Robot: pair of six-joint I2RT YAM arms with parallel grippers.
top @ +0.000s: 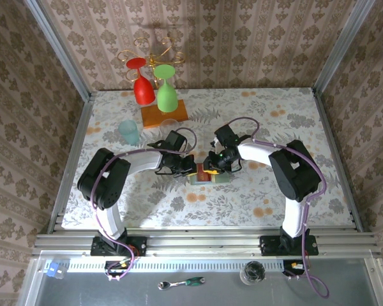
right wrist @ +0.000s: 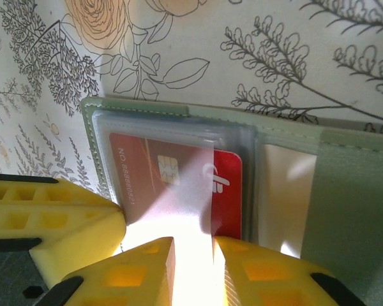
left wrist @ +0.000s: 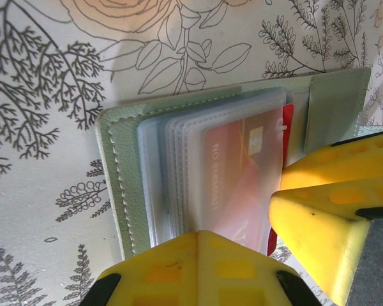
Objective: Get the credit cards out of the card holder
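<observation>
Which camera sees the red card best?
The right wrist view. The red card sits close and sharp there, chip and numbers showing through its clear sleeve. The left wrist view shows it hazier under several sleeves. From the top view it is only a small red patch.

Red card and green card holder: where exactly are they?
red card (right wrist: 169,171), right wrist view, on its chip.
card holder (right wrist: 351,204), right wrist view, on its green right flap.

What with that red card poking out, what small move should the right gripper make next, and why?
Probably pinch the right gripper onto the red card and ease it from the clear sleeve. Its fingers straddle the card's near edge, part of it lies bare, and the shut left gripper seems to pin the wallet.
</observation>
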